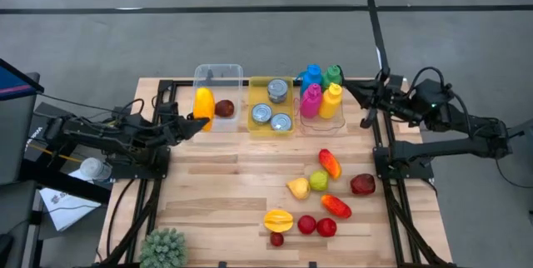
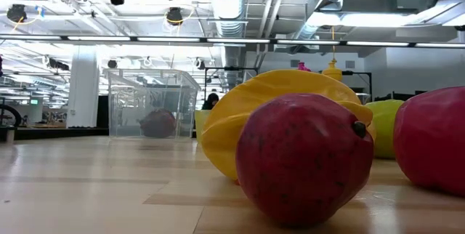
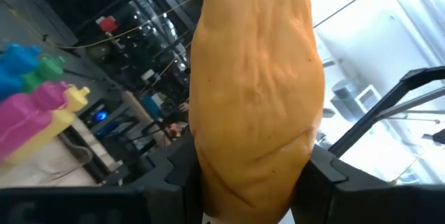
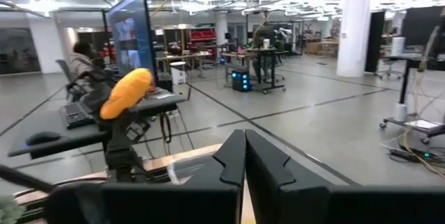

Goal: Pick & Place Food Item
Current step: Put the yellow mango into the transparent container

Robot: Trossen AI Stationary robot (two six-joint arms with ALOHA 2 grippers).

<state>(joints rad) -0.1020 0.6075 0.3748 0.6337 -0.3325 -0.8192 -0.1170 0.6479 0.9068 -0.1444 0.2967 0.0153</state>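
My left gripper (image 1: 198,118) is shut on an elongated orange-yellow food item (image 1: 203,103), raised over the clear bin (image 1: 218,75) at the table's far left. The item fills the left wrist view (image 3: 254,92) and shows far off in the right wrist view (image 4: 125,92). A dark red fruit (image 1: 225,108) lies in the bin (image 2: 152,103). My right gripper (image 4: 245,156) is shut and waits at the table's far right, beside the bottles (image 1: 321,93). My left gripper pinches the orange-yellow item between its two fingers (image 3: 179,175), one on each side, near one end of it (image 3: 243,182). The fingers come roughly level from the table's left and lie across the item. It is lifted clear above the clear bin.
A yellow bin of cans (image 1: 271,106) stands right of the clear bin, then a tray of coloured bottles. Several loose fruits and peppers (image 1: 330,163) lie on the table's near right. A yellow starfruit (image 2: 261,103) and a red pomegranate (image 2: 305,158) are closest. A green plant (image 1: 163,248) sits near left.
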